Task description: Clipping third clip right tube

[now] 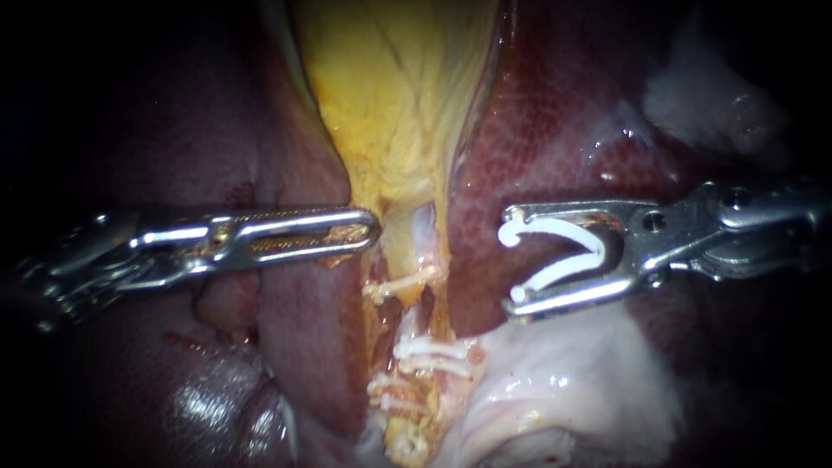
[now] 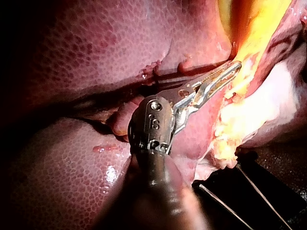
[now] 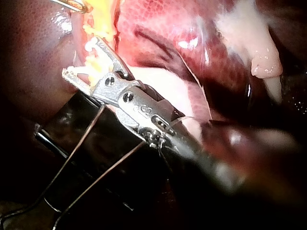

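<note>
The yellow gallbladder (image 1: 399, 87) narrows downward into a pale tube (image 1: 425, 230). Several white clips cross the tubes below it, one higher (image 1: 403, 284) and a pair lower (image 1: 431, 354). I cannot tell which tube is the right one. My left instrument (image 1: 368, 228) comes in level, its jaws shut on the gallbladder's edge; this also shows in the left wrist view (image 2: 224, 75). My right instrument (image 1: 510, 263) hovers over the liver (image 1: 537, 130), to the right of the tubes and apart from them. Its wide jaws carry an open white clip (image 1: 563, 251), seen also in the right wrist view (image 3: 79, 58).
Pale fatty tissue (image 1: 572, 381) lies under the right instrument's jaws. More pale tissue (image 1: 711, 104) sits at the upper right. In the right wrist view, thin wires (image 3: 81, 143) and a dark holder lie beside the shaft.
</note>
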Motion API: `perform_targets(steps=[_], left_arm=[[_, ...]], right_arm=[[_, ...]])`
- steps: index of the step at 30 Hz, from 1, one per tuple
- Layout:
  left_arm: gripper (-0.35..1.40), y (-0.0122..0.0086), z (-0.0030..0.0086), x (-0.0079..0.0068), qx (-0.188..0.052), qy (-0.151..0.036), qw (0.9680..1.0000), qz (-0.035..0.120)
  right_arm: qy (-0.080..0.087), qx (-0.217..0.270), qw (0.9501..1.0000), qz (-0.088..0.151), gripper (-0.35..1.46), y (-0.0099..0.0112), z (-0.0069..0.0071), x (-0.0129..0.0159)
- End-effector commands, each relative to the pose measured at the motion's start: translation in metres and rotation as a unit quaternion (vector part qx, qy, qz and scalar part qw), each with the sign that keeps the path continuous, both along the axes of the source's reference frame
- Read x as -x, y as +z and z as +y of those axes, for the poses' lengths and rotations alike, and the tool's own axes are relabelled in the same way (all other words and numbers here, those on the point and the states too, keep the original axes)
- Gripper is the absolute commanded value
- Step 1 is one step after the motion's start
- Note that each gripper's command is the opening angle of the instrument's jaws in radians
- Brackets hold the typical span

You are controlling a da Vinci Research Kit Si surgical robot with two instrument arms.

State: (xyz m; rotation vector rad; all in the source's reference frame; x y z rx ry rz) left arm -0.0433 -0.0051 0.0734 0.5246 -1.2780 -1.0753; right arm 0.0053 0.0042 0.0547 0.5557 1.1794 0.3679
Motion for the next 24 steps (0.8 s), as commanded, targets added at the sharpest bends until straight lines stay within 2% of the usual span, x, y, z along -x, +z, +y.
perform_targets(steps=[1, 7, 9, 13, 16, 24], left_arm=[[-0.35, 0.0000, 0.0000, 0.0000, 0.000, 0.000, 1.0000, 0.000], [-0.35, -0.0010, 0.0003, -0.0009, -0.005, 0.002, 1.0000, -0.003], [-0.35, -0.0021, 0.0008, -0.0019, -0.009, 0.003, 0.9999, -0.005], [-0.35, -0.0044, 0.0019, -0.0038, -0.009, -0.010, 0.9998, -0.012], [-0.35, -0.0055, 0.0021, -0.0046, -0.009, -0.015, 0.9997, -0.017], [-0.35, -0.0069, 0.0021, -0.0053, -0.010, -0.022, 0.9994, -0.026]], right_arm=[[0.000, 0.000, 1.0000, 0.000, 0.60, 0.0001, 0.0000, 0.0000], [0.000, 0.000, 1.0000, 0.000, 0.60, 0.0001, 0.0000, 0.0000], [0.000, 0.000, 1.0000, 0.000, 0.60, 0.0002, 0.0000, 0.0000], [0.000, 0.004, 1.0000, 0.000, 0.60, 0.0005, 0.0000, 0.0000], [0.000, 0.004, 1.0000, 0.000, 0.60, 0.0008, -0.0001, 0.0000], [0.006, -0.015, 0.9999, -0.002, 0.60, 0.0025, -0.0013, -0.0004]])
